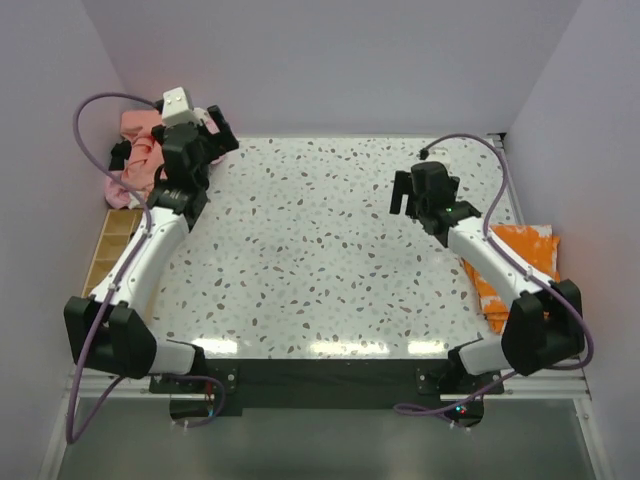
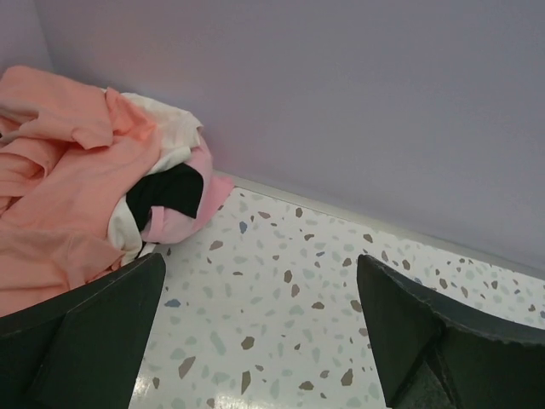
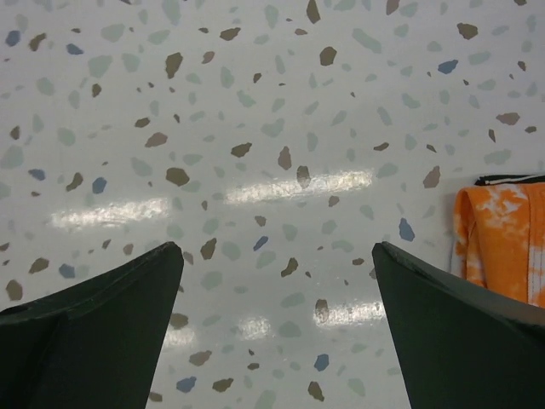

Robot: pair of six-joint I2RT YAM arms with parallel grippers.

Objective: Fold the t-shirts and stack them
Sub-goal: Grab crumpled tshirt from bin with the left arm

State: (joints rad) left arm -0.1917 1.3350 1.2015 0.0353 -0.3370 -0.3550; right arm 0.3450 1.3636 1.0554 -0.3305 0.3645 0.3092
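left gripper (image 2: pixel 260 290): released, jaws wide apart, nothing between them.
left fingers (image 2: pixel 94 328): dark, over bare table (image 2: pixel 281 281), not touching cloth as far as the wrist view shows.
left position: far-left corner of the table in the top view, left gripper (image 1: pixel 212 128) pointing at the back wall (image 2: pixel 358 102).
pile (image 2: pixel 77 179): crumpled shirts just beside the left finger, in the corner against the wall.
pile contents: salmon shirt (image 2: pixel 60 196) biggest, cream shirt (image 2: pixel 170 132) behind it, pink shirt (image 2: pixel 192 209) at the table edge, a black patch (image 2: pixel 166 192) showing between them.
pile in top view: pile (image 1: pixel 140 150) on the table's far-left corner, partly hidden by the left arm.
right gripper (image 3: pixel 277 294): released too, jaws spread, empty.
right position: right gripper (image 1: pixel 408 198) above the right part of the table, pointing down at bare terrazzo.
orange shirt (image 3: pixel 502 243): white-splotched, at the right edge of the right wrist view, well clear of the fingers.
orange shirt in top view: orange shirt (image 1: pixel 525 245) lies flat on the table at its right rim, partly under the right arm.
slotted tray (image 1: pixel 110 250): tan, along the left rim, below the pile.
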